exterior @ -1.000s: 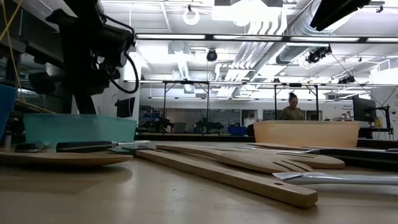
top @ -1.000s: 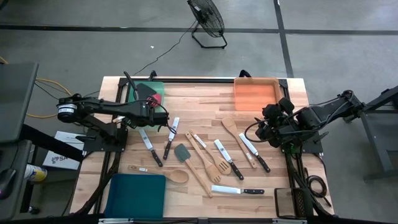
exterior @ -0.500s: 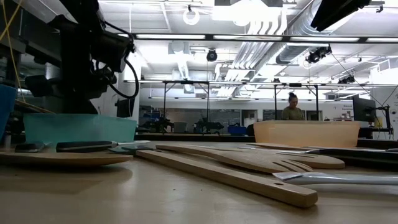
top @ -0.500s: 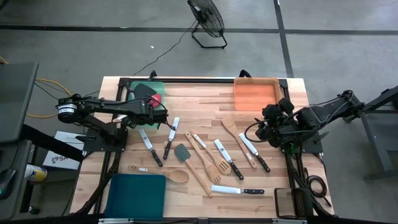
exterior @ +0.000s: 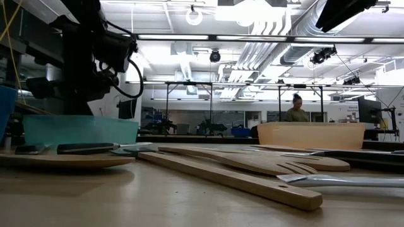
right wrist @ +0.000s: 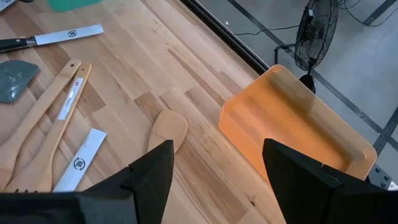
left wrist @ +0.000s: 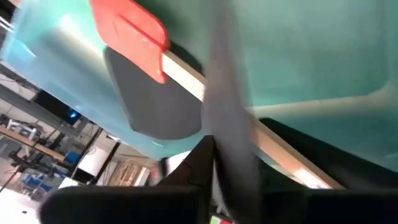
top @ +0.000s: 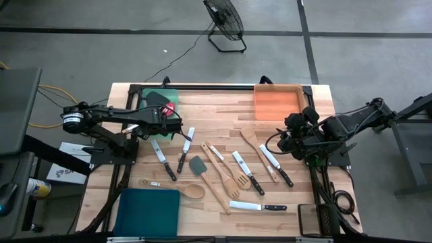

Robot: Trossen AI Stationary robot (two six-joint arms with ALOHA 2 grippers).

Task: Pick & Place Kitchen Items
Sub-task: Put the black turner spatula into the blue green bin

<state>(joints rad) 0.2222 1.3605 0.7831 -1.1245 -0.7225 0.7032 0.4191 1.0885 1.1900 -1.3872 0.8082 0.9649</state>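
**Sorting barely begun on the tabletop**

The pale butcher-block tabletop [top: 223, 101] still carried about a dozen knives and wooden utensils [top: 223, 172] around its centre. At ten o'clock, the shallow green tray [top: 154, 94] held a red-headed spatula [left wrist: 130, 28] and a grey one; only the left wrist view showed them clearly. There the left claw [top: 177, 124] hovered, fingers together, holding nothing. The right claw [right wrist: 216, 165], at three o'clock, stood apart and empty.

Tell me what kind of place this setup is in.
Most likely a robotics lab or workshop hall, not a kitchen: a bare concrete floor with a floor fan, exposed ceiling ducts, and rows of workbenches behind the butcher-block table.
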